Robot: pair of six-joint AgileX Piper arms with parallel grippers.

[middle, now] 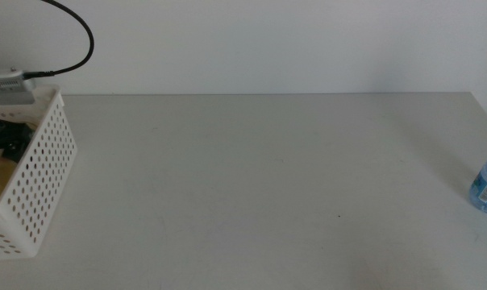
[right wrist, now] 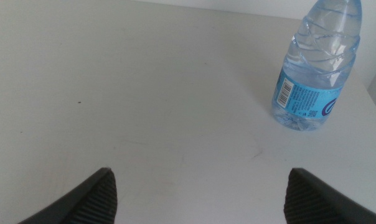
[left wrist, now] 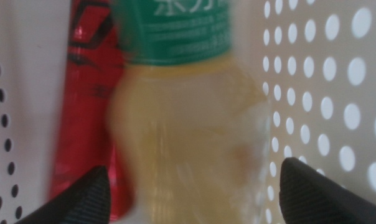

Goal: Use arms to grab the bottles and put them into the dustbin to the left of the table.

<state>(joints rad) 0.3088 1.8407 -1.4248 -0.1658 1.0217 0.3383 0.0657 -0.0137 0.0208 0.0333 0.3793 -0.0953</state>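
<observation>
Tea bottle (left wrist: 188,137) and red can (left wrist: 88,93) inside dustbin (middle: 42,161) (perforated).

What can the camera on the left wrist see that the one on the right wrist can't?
Only the left wrist view shows the inside of the white perforated basket, with a pale-yellow tea bottle blurred between the open left gripper and a red can beside it. Of the two wrist views, only the right wrist view shows the water bottle standing on the grey table, ahead of the open right gripper. Both show two dark jaws spread apart, gripping nothing.
</observation>
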